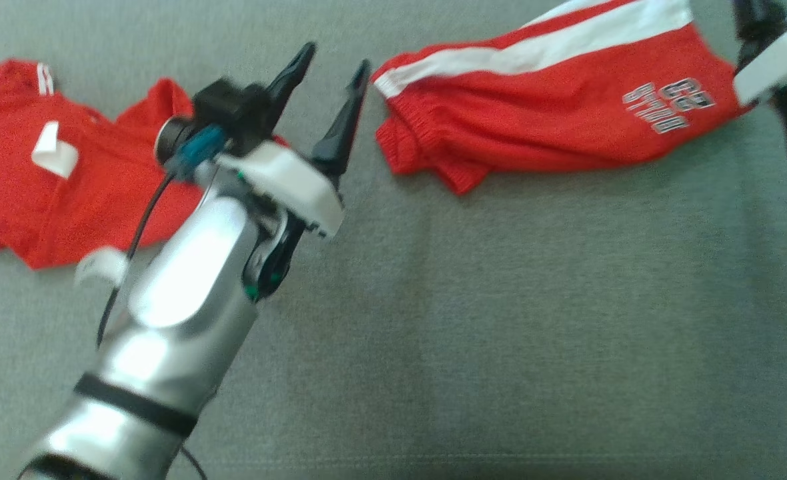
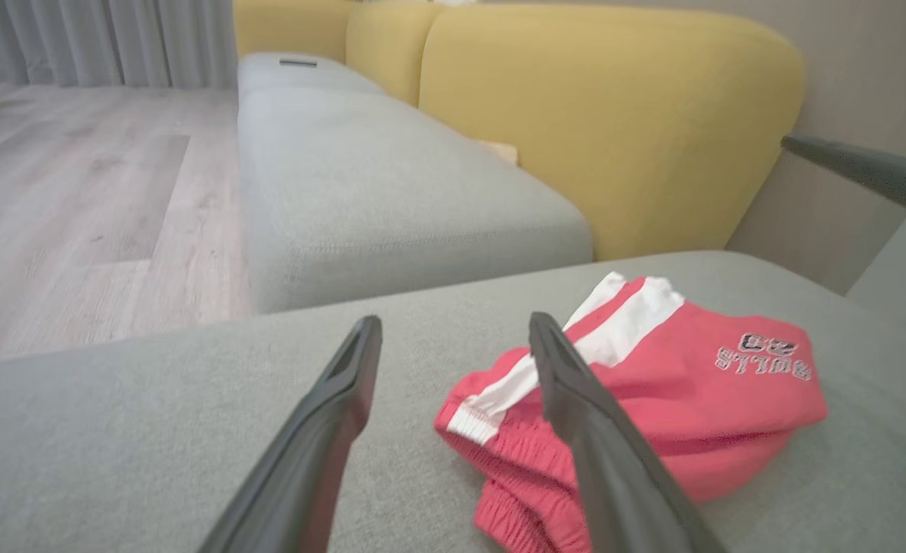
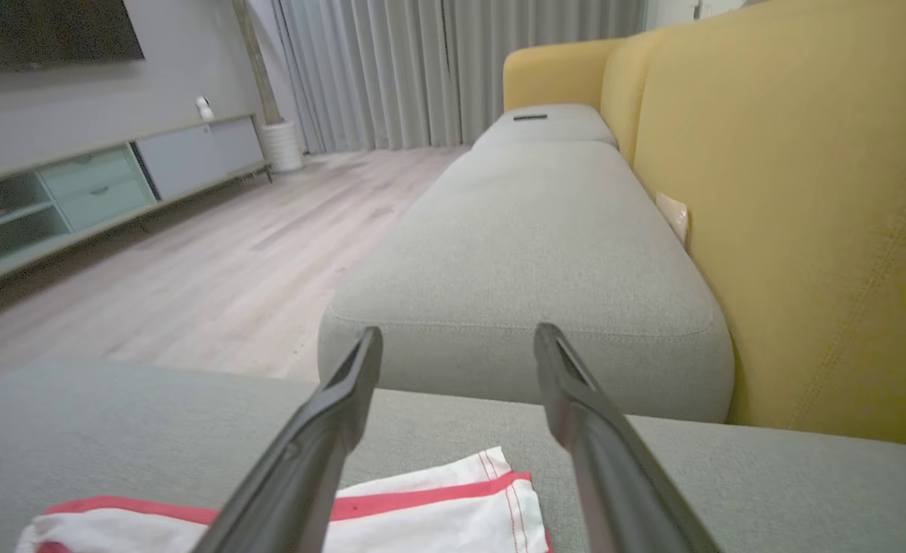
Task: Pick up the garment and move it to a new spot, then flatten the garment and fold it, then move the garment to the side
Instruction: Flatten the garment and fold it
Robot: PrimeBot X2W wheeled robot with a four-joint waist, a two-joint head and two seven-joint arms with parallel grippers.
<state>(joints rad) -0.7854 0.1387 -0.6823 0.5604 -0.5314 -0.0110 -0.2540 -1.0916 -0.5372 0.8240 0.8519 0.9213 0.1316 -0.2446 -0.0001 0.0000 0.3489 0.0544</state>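
Landmark: striped garment (image 1: 553,113), red with white bands and a grey print. All positions below are given relative to it.
Garment position: lies on the grey sofa seat (image 1: 500,333), laid out lengthwise, with the ribbed end bunched and the printed end opposite.
Garment contact: nothing grips it. The ribbed end lies clear of the left tool in the head view.
Left tool (image 1: 333,60): open, the two dark fingers spread with nothing between them. It stands just beside the garment's ribbed end. In the left wrist view one finger crosses in front of the garment.
Right tool (image 3: 459,332): open, fingers spread with nothing between them. It is at the garment's printed end. Contact with the fabric cannot be told.
White cloth (image 3: 438,507): red-edged, lies below the right tool's fingers. It is part of the striped garment.
Second red garment (image 1: 67,173): crumpled on the same seat, on the far side of the left tool from the striped garment, well apart from it.
Yellow backrest (image 2: 614,115): stands behind the striped garment.
Wooden floor (image 2: 77,192): lies beyond the seat edge, well apart from the garment.
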